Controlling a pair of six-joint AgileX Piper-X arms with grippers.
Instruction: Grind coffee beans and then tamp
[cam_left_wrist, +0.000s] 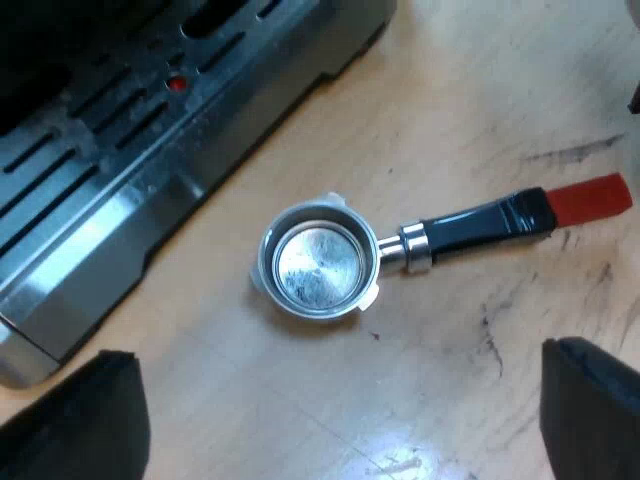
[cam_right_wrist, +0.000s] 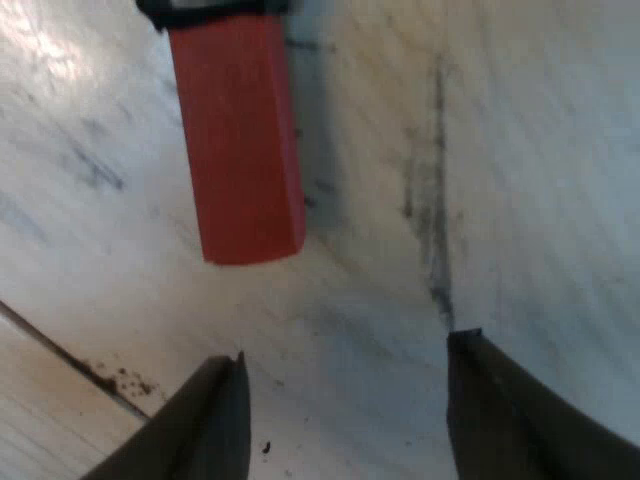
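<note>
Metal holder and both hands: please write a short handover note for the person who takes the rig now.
Left hand: open, holds nothing, above the metal holder.
Right hand: open, holds nothing, just off the handle's red end.
The holder lies loose on the table beside the espresso machine; its basket looks empty.
Done: nothing visible. To do: pick up the holder, grind, tamp.

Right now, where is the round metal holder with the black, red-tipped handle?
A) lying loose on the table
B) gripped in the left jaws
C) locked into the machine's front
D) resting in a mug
A: the round metal holder lies flat on the pale wooden table beside the steel espresso machine, with nothing touching it.
</note>
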